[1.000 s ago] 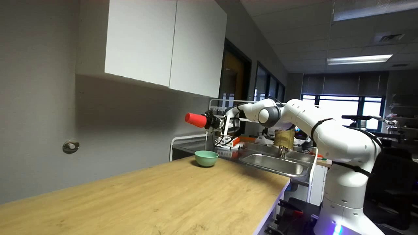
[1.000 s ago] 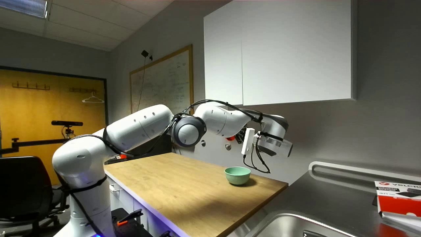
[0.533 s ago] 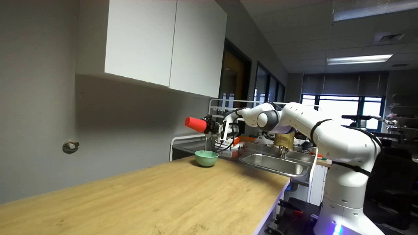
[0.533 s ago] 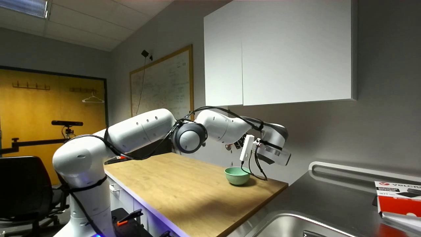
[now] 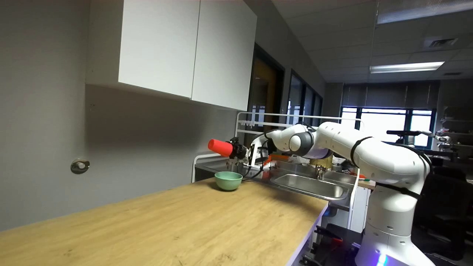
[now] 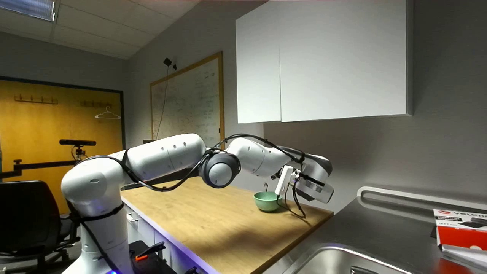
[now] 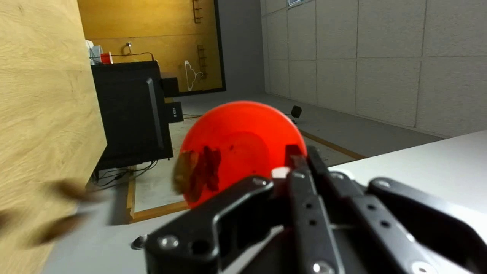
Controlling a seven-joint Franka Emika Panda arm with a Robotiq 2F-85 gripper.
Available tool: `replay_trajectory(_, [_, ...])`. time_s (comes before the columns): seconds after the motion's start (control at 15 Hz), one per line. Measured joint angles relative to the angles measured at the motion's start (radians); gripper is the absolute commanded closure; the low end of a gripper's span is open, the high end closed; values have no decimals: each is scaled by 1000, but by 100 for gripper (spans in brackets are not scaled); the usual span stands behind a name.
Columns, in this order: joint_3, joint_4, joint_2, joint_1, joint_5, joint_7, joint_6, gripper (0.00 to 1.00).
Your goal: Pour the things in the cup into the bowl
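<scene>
The red cup [image 5: 220, 147] lies tilted above the green bowl [image 5: 228, 181], its closed end out to the left and its mouth toward my gripper [image 5: 237, 148]. In the wrist view my gripper [image 7: 305, 154] is shut on the cup's wall, one finger inside and one outside. Brown pieces [image 7: 207, 167] lie at the cup's [image 7: 247, 129] lower rim, and blurred pieces [image 7: 64, 228] are in the air. Falling pieces [image 6: 266, 186] also show just above the bowl [image 6: 267, 201] in an exterior view; there the arm hides the cup. The bowl is upright on the table; the wrist view does not show it.
The wooden table [image 5: 177, 221] ends near the bowl, beside the dark counter and sink [image 5: 310, 184]. White wall cabinets [image 6: 323, 61] hang above. A loop of the arm's cable [image 6: 295, 205] hangs close to the bowl's rim. A red and white box [image 6: 460, 232] lies on the counter.
The arm, gripper and cup have moved down toward the bowl. Falling pieces have appeared between cup and bowl. The bowl has shifted slightly left in both exterior views.
</scene>
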Motion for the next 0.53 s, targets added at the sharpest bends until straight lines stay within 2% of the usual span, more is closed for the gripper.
replay_trajectory(0.53, [2, 86, 1, -11, 0, 23, -5, 98])
